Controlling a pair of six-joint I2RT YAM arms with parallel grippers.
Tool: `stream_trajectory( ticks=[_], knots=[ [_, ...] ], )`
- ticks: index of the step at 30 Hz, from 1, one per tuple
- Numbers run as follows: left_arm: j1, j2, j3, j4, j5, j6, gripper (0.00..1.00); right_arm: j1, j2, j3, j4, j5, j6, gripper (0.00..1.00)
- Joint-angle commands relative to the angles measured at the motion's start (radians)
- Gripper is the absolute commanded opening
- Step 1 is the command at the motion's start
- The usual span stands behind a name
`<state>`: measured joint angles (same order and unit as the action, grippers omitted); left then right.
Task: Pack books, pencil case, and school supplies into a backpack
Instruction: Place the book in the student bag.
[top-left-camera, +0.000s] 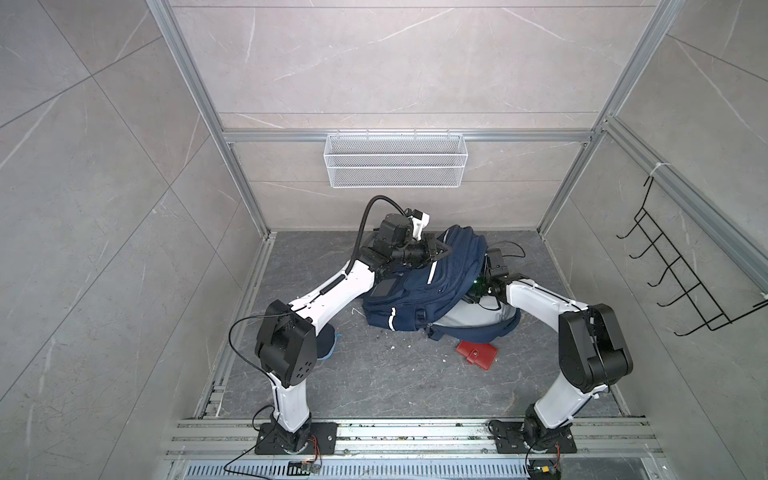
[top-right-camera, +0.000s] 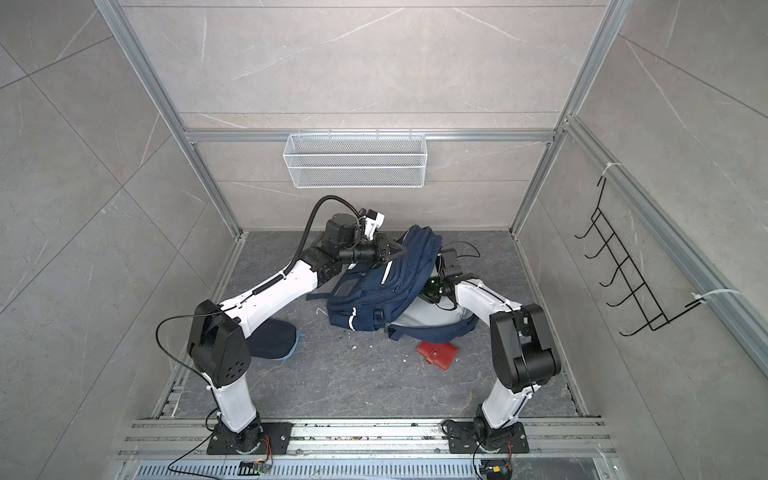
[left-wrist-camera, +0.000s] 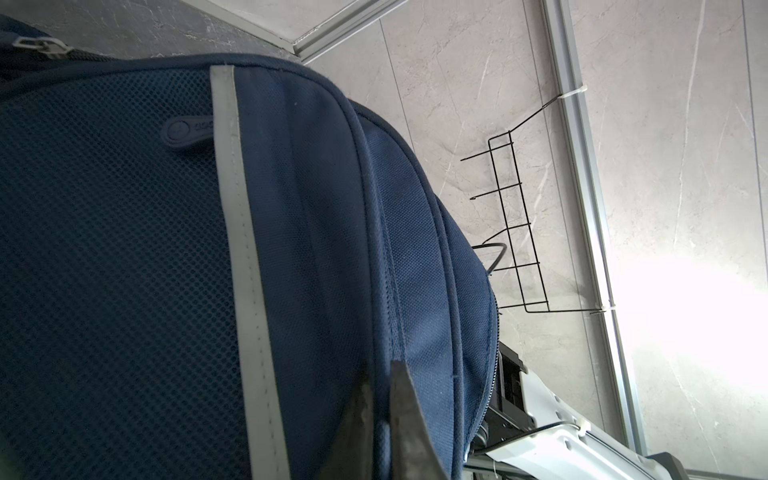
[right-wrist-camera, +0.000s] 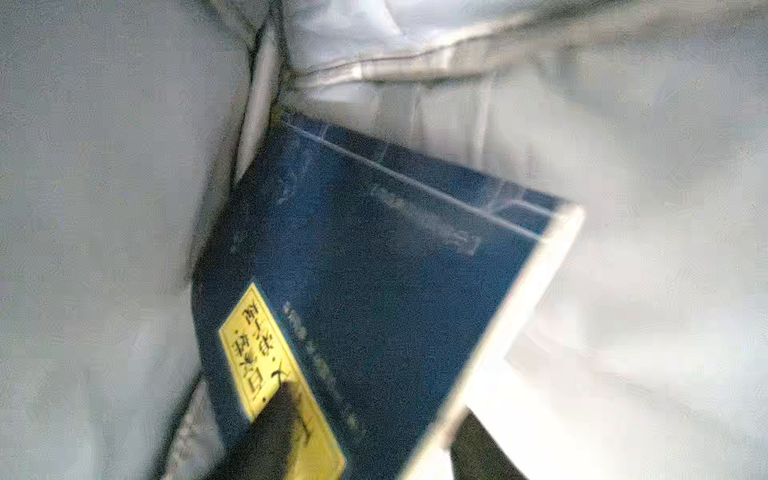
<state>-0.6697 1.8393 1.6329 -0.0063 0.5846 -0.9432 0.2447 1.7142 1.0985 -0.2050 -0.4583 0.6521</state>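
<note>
The navy backpack (top-left-camera: 415, 291) (top-right-camera: 374, 286) lies on the dark floor with its main compartment gaping toward the right arm. My left gripper (top-left-camera: 442, 251) (left-wrist-camera: 380, 374) is shut on a fold of the backpack's (left-wrist-camera: 124, 249) upper fabric and holds it raised. My right gripper (right-wrist-camera: 380, 401) reaches inside against the grey lining (right-wrist-camera: 104, 208), jaws apart. A navy book with a yellow label (right-wrist-camera: 374, 270) lies between them. The pencil case (top-right-camera: 274, 338) lies half hidden under the left arm. The red snap case (top-left-camera: 477, 354) (top-right-camera: 437, 354) sits in front of the backpack.
A white wire basket (top-left-camera: 395, 160) hangs on the back wall. A black wire hook rack (top-left-camera: 681, 274) is fixed to the right wall. Aluminium frame posts edge the floor. Small white crumbs lie scattered in front of the backpack.
</note>
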Motion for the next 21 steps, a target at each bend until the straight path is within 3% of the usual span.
stream_trajectory(
  ticks=[1, 9, 13, 16, 21],
  knots=[
    [-0.005, -0.025, 0.047, 0.222, 0.030, -0.003, 0.00, 0.007, -0.021, 0.030, -0.043, -0.008, -0.001, 0.35],
    [-0.005, -0.012, 0.060, 0.231, 0.036, -0.016, 0.00, 0.008, -0.038, 0.048, -0.027, -0.068, 0.107, 0.20],
    [-0.005, -0.004, 0.066, 0.232, 0.038, -0.022, 0.00, 0.008, -0.032, 0.031, 0.015, -0.116, 0.223, 0.18],
    [-0.005, 0.000, 0.073, 0.222, 0.040, -0.020, 0.00, 0.007, -0.036, 0.018, 0.009, -0.110, 0.257, 0.23],
    [-0.005, 0.001, 0.075, 0.214, 0.043, -0.017, 0.00, 0.005, -0.012, 0.011, -0.064, -0.040, 0.196, 0.36]
  ],
)
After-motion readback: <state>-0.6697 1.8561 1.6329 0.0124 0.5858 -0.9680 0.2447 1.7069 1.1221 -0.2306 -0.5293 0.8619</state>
